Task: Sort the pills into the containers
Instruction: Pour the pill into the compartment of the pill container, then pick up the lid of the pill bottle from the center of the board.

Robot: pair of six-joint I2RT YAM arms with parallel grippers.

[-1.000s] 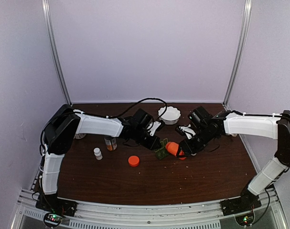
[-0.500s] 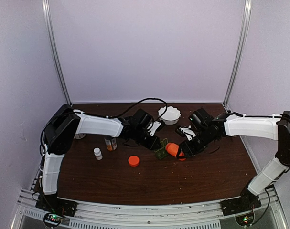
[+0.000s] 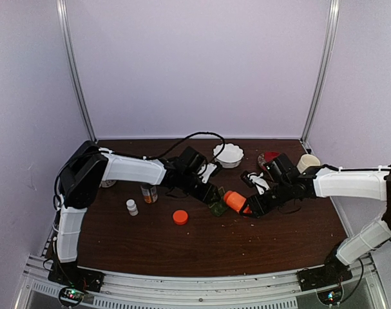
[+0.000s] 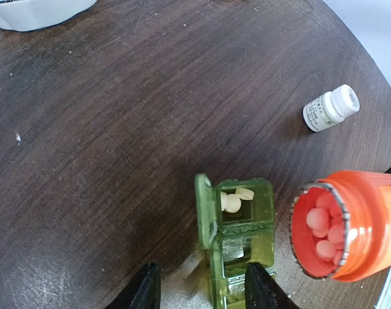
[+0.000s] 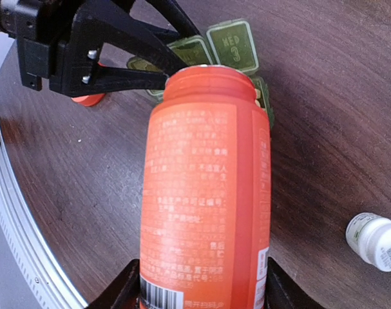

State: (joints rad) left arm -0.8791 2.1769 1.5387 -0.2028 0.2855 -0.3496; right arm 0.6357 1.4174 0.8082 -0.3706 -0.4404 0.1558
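1. Nearest me, an orange cap (image 3: 180, 217) lies loose on the table (image 3: 182, 251).
2. My left gripper (image 4: 203, 290) stands spread, with its fingers apart around the near end of the green pill box (image 4: 237, 225).
3. My right gripper (image 5: 198, 286) pinches the orange bottle (image 5: 205, 187), which is tipped over with its open mouth just beside the box.
4. Three pills (image 4: 234, 199) lie in the box's far cell (image 4: 265, 203), whose lid is swung open.
5. Farthest off sits a white bowl (image 3: 228, 155).
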